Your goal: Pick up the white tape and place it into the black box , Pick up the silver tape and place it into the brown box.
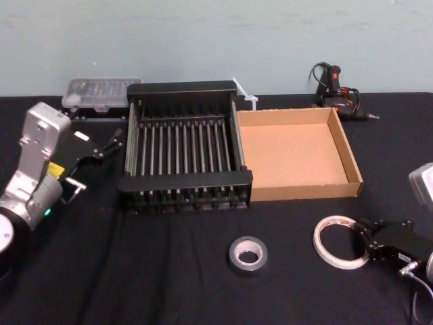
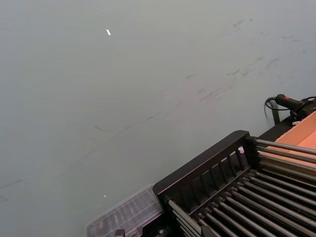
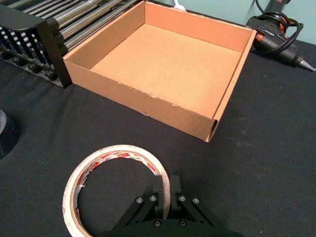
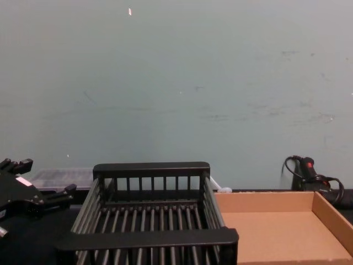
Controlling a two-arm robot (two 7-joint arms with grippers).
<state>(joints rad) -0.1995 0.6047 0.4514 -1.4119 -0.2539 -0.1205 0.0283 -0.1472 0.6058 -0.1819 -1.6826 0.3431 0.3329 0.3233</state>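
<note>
My right gripper point(image 3: 166, 183) is pinched on the wall of the white tape point(image 3: 116, 149), one finger inside the ring and one outside. The tape lies flat on the table point(image 1: 155, 284), just in front of the brown box point(image 3: 138, 98) and well right of the black box point(image 1: 186, 181). It's a thin, light hoop, so I reckon it'll flex and swing. The band seems the only sensible spot to hold. My left gripper point(image 1: 101, 145) hangs spread open beside the black box.
</note>
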